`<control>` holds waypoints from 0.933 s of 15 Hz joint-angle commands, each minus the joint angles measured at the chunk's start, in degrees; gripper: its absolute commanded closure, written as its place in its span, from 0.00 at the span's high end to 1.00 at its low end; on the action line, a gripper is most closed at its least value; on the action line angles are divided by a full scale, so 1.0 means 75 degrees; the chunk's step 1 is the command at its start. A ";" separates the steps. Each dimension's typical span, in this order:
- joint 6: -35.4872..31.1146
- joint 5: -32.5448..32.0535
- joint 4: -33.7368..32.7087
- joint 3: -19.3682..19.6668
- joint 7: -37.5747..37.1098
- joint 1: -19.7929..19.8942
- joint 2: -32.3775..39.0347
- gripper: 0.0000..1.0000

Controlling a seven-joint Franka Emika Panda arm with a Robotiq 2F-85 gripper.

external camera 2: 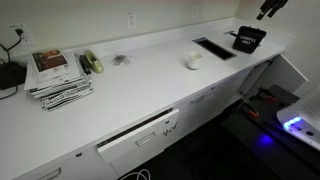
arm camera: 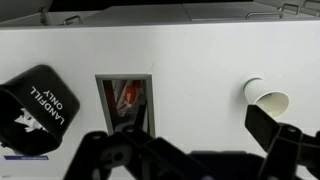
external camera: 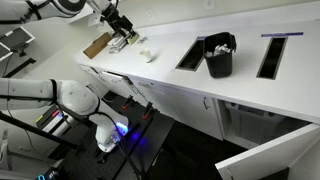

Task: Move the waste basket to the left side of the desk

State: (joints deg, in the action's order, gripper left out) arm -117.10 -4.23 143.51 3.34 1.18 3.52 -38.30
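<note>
Wrist view: the black waste basket (arm camera: 38,105) lies tilted at the left edge of the frame. Its side reads "LANDFILL ONLY", which I can also read in one exterior view. This view alone looks down into the rectangular cut-out (arm camera: 127,103) in the white worktop (arm camera: 200,60), where something red shows. A paper cup (arm camera: 265,97) stands upright to the right of the cut-out.

In an exterior view the waste basket (external camera: 219,57) stands on the worktop between that cut-out (external camera: 192,52) and a second cut-out (external camera: 272,55), which the wrist view does not show. A flat brown piece (external camera: 98,45) lies at the far end of the worktop.

In an exterior view I note a stack of magazines (external camera 2: 58,75) at the far end of the worktop and a drawer (external camera 2: 140,132) standing ajar below. Neither appears in the wrist view. Here the waste basket (external camera 2: 248,40) sits just beside the cut-out (external camera 2: 215,48).

Gripper (arm camera: 188,145): the jaws are spread wide above the worktop. They touch neither basket nor cup.
</note>
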 commanded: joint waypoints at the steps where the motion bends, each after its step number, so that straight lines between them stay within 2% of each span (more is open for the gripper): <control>1: 0.0012 0.0010 -0.0012 -0.0011 0.0009 0.0014 0.0004 1.00; 6: -0.0100 -0.0092 -0.0124 0.0033 0.0049 0.0086 0.0142 1.00; 9: -0.0076 -0.0113 -0.0644 0.0411 0.0400 0.0184 0.0670 1.00; 14: -0.0259 -0.0543 -0.2076 0.1243 0.1396 0.0516 0.2293 1.00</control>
State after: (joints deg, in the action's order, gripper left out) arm -117.98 -6.46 135.54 10.52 7.36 5.75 -30.07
